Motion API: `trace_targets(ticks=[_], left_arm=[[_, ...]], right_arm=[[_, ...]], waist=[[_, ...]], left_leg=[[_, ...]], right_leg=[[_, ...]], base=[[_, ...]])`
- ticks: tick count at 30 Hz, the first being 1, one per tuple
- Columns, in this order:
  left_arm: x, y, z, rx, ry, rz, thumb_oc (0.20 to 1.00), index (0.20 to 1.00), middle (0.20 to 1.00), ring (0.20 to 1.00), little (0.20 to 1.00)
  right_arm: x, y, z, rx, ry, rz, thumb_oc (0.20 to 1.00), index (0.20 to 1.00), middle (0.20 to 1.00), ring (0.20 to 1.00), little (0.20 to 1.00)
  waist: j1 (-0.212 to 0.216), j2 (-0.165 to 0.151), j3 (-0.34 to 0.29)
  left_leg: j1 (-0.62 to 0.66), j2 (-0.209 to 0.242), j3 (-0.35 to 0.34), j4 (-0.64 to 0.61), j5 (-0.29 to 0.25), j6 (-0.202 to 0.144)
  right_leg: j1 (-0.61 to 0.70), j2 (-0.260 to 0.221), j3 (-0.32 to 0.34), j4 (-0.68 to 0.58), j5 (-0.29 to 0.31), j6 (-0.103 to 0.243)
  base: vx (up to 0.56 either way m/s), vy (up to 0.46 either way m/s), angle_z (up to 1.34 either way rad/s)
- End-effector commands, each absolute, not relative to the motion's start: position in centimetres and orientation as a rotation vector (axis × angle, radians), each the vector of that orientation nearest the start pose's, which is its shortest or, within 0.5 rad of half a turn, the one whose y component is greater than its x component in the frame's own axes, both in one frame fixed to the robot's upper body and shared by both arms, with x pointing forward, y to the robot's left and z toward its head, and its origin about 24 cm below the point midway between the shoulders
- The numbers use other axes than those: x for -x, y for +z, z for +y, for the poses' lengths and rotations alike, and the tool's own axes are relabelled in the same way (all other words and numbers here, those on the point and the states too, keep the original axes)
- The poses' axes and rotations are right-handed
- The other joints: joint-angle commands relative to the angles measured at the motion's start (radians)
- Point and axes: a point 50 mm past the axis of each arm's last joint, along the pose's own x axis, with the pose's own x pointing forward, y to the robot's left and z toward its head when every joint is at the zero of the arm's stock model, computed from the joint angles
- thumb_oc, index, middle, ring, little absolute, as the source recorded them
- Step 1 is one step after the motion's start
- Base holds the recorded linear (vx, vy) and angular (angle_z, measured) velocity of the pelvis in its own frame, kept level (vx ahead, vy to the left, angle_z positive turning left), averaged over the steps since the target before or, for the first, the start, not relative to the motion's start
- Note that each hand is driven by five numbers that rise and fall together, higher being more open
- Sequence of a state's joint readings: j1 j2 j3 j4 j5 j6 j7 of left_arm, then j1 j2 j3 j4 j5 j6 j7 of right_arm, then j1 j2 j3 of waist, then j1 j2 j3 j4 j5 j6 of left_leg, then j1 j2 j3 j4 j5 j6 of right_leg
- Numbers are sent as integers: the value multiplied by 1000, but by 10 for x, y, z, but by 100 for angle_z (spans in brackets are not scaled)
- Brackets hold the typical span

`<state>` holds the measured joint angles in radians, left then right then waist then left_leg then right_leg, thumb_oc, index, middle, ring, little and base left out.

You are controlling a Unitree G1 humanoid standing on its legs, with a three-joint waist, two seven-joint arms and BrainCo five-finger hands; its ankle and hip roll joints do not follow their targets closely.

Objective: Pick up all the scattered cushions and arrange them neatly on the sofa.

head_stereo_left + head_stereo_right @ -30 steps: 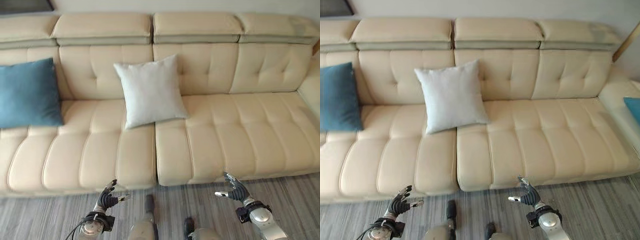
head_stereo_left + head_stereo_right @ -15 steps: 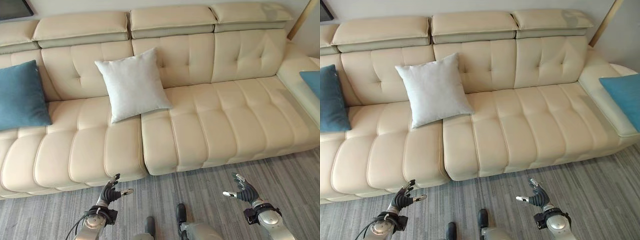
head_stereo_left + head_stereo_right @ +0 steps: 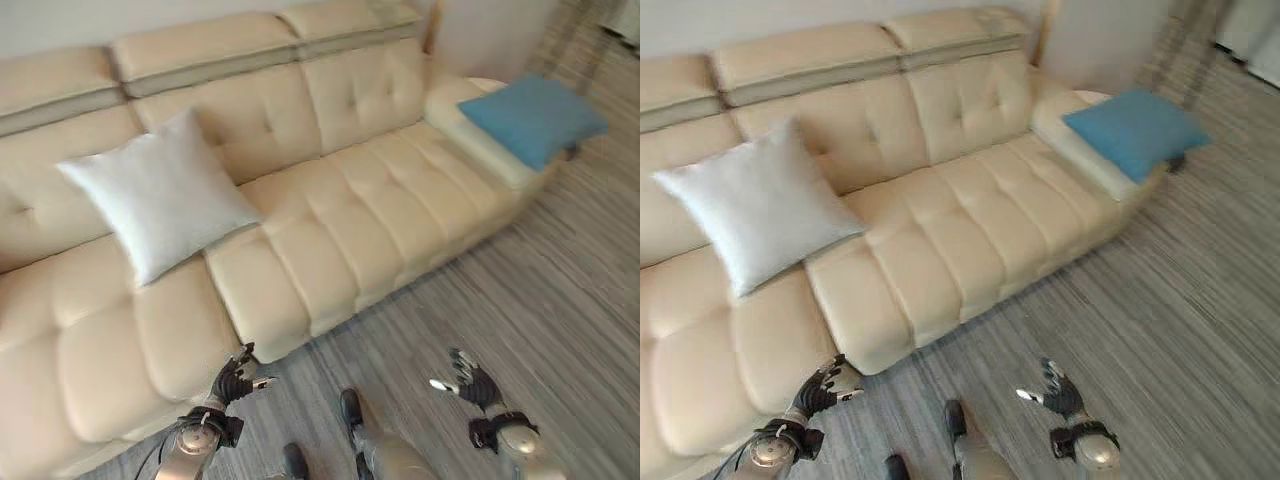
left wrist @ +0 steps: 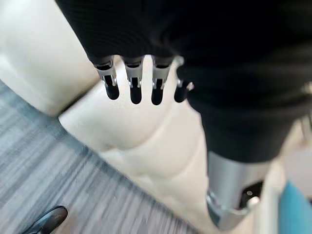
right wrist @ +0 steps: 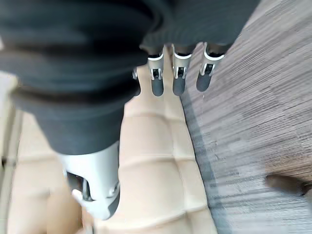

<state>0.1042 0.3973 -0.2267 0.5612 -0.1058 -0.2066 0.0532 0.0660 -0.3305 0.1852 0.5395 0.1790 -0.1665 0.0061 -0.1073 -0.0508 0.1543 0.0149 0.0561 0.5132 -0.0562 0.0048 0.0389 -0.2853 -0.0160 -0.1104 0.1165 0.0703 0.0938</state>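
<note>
A pale grey cushion (image 3: 155, 205) leans upright against the back of the cream sofa (image 3: 330, 230). A blue cushion (image 3: 533, 117) lies flat on the sofa's right end and overhangs its edge. My left hand (image 3: 232, 381) hangs low by the sofa's front edge, fingers relaxed and holding nothing. My right hand (image 3: 473, 383) hovers over the floor in front of the sofa, open and empty. The left wrist view shows my fingers (image 4: 134, 89) straight above the sofa's front. In the right wrist view the fingers (image 5: 178, 78) are straight too.
Grey striped carpet (image 3: 560, 290) spreads in front of the sofa and to its right. A wall (image 3: 490, 30) stands behind the sofa's right end.
The camera has swung to the right: the dark blue cushion at the left has left the view and the blue cushion at the right end has come in fully. Both hands stay low and empty.
</note>
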Motion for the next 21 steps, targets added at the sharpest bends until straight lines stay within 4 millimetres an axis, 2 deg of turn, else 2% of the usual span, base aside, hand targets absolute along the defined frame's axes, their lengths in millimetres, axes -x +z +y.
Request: trace_targets(ticks=[1,3,4,5,6,7,9,10,11,12,14,15,16,18,20,21], left_arm=[[-188,-64,237,-339,-36,431,1000,1000,1000,1000,1000],[-188,-64,239,-338,-26,441,1000,1000,1000,1000,1000],[-188,-64,239,-338,-26,441,1000,1000,1000,1000,1000],[-188,-64,240,-337,-25,441,1000,1000,1000,1000,1000],[-190,-63,237,-340,-42,438,1000,1000,1000,1000,1000],[-192,-66,229,-331,-76,435,1000,1000,1000,1000,1000],[-196,-67,223,-287,-56,428,1000,1000,1000,1000,1000],[-196,-68,222,-285,-55,430,1000,1000,1000,1000,1000],[-196,-68,219,-282,-60,430,1000,1000,1000,1000,1000],[-196,-69,217,-284,-65,433,1000,1000,1000,1000,1000],[-194,-70,216,-288,-71,435,1000,1000,1000,1000,1000],[-194,-70,216,-288,-71,436,1000,1000,1000,1000,1000],[-193,-70,215,-287,-75,438,1000,1000,1000,1000,1000],[-191,-71,214,-286,-73,446,1000,1000,1000,1000,1000],[-190,-72,215,-288,-70,452,1000,1000,1000,1000,1000],[-190,-72,215,-288,-70,452,1000,1000,1000,1000,1000]], right_arm=[[-202,-58,-223,205,32,408,1000,1000,1000,1000,1000],[-204,-60,-217,208,49,411,1000,1000,1000,1000,1000],[-204,-59,-217,208,48,411,1000,1000,1000,1000,1000],[-204,-60,-215,205,57,410,1000,1000,1000,1000,1000],[-203,-58,-216,207,58,406,1000,1000,1000,1000,1000],[-196,-60,-224,205,38,424,1000,1000,1000,1000,1000],[-198,-57,-228,218,31,414,1000,1000,1000,1000,1000],[-198,-57,-229,223,30,416,1000,1000,1000,1000,1000],[-197,-57,-229,224,36,418,1000,1000,1000,1000,1000],[-197,-57,-229,225,40,419,1000,1000,1000,1000,1000],[-195,-58,-231,234,35,424,1000,1000,1000,1000,1000],[-195,-58,-231,234,35,425,1000,1000,1000,1000,1000],[-195,-59,-233,247,31,433,1000,1000,1000,1000,1000],[-194,-60,-234,251,26,438,1000,1000,1000,1000,1000],[-194,-60,-235,252,23,439,1000,1000,1000,1000,1000],[-194,-60,-235,252,23,439,1000,1000,1000,1000,1000]], waist=[[25,8,-25],[37,9,-27],[38,8,-28],[37,10,-28],[19,6,-31],[-7,-6,-32],[8,-12,-14],[15,-16,-12],[24,-33,-9],[30,-39,-10],[51,-52,-6],[51,-53,-5],[68,-50,-4],[81,-38,-3],[87,-28,-3],[88,-29,-2]], left_leg=[[2,0,-158,56,-105,-52],[31,18,-92,59,-109,-56],[30,17,-91,59,-109,-56],[39,23,-76,66,-116,-56],[42,29,-72,96,-135,-61],[4,88,-67,317,-130,-93],[-61,110,-149,461,-66,-128],[-85,109,-186,481,-61,-130],[-132,91,-214,483,-47,-111],[-154,80,-244,460,-58,-102],[-212,63,-306,401,-66,-93],[-211,63,-306,401,-67,-93],[-243,48,-363,307,-25,-97],[-268,47,-410,229,30,-113],[-288,50,-426,176,71,-123],[-285,50,-424,173,72,-123]], right_leg=[[133,-120,-143,45,-106,56],[85,-163,-270,131,-90,53],[81,-165,-268,137,-93,54],[59,-189,-305,174,-75,61],[80,-175,-290,123,-97,57],[136,-121,-213,44,-119,24],[181,-78,-168,8,-137,-11],[196,-69,-154,-6,-141,-17],[203,-76,-141,-25,-122,-26],[213,-73,-125,-32,-125,-25],[242,-67,-92,-39,-138,-23],[242,-67,-92,-38,-139,-23],[261,-49,-68,-45,-154,-24],[285,-28,-47,-50,-174,-22],[307,-18,-27,-48,-191,-19],[308,-19,-26,-47,-192,-19]], base=[[176,-93,-131],[116,-87,-130],[78,-84,-157],[102,-154,-110],[332,-408,-22],[341,-449,14],[254,-293,1],[114,-133,-59],[132,-74,-98],[156,-40,-95],[201,-13,-40],[243,-5,-57],[255,11,-69],[320,32,-42],[260,52,-27],[215,69,-26]])
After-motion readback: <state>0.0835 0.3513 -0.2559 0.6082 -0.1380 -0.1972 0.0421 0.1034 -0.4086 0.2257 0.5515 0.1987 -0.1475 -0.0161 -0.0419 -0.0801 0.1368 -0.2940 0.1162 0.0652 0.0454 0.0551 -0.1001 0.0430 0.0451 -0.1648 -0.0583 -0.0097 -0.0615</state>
